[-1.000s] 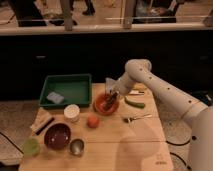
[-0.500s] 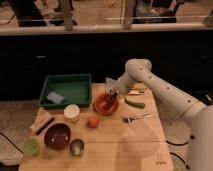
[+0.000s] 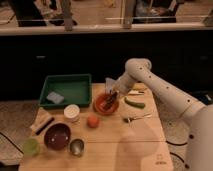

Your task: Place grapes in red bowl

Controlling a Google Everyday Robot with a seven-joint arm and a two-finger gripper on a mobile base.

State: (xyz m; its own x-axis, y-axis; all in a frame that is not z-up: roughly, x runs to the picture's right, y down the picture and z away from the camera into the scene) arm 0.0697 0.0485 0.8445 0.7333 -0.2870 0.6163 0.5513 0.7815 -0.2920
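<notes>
Seemingly at the placing step, the wooden table (image 3: 131,146) was spanned by the white arm (image 3: 166,93), which was reached in from the right to the red bowl (image 3: 99,110). The gripper (image 3: 112,97) was held over the bowl; its state could not be told. A dark cluster, judged to be the grapes (image 3: 106,103), was seen beneath it in the bowl. Release, then a clean lift, was judged due.

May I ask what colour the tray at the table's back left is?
The tray is green, camera view; the claw is at the red bowl.
</notes>
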